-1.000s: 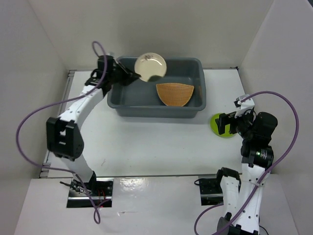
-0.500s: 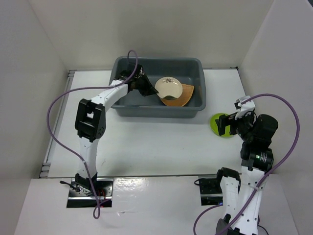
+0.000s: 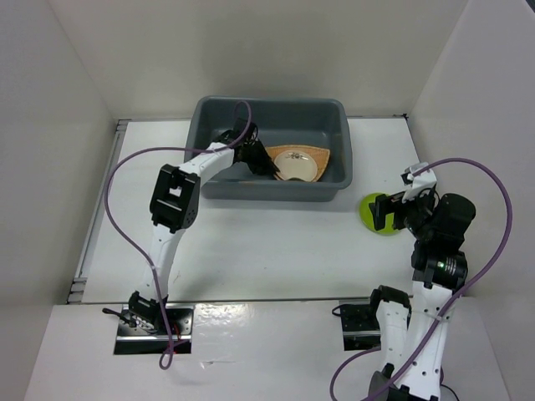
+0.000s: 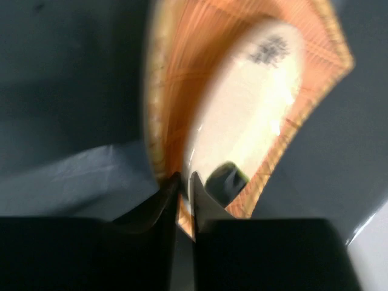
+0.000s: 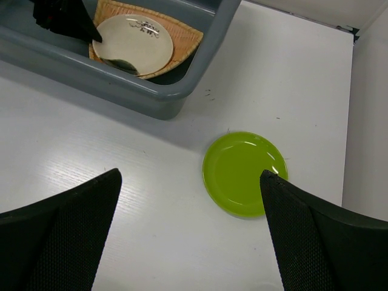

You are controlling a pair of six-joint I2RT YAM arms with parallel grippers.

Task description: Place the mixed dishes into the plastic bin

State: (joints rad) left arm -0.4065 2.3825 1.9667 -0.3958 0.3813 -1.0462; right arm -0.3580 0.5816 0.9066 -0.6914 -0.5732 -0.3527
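The dark grey plastic bin [image 3: 344, 150] stands at the back of the table. The orange woven fan-shaped plate [image 3: 321, 154] lies in its right half. The cream saucer [image 3: 295, 164] with a dark spot lies on that plate. My left gripper [image 3: 272, 170] is inside the bin, just opening at the saucer's left rim [image 4: 248, 115]; the orange plate [image 4: 182, 60] shows under it. The lime-green plate [image 5: 244, 173] lies on the table right of the bin. My right gripper [image 5: 191, 174] is open and empty above it. The clear cup is out of view.
White walls close in the table on the left, back and right. The bin's right wall [image 5: 121, 82] stands between the green plate [image 3: 369, 209] and the dishes inside. The right gripper [image 3: 391, 209] partly covers the green plate from above.
My left gripper has carried the cream saucer from above the bin's back left rim down onto the orange plate. The right arm has not moved.
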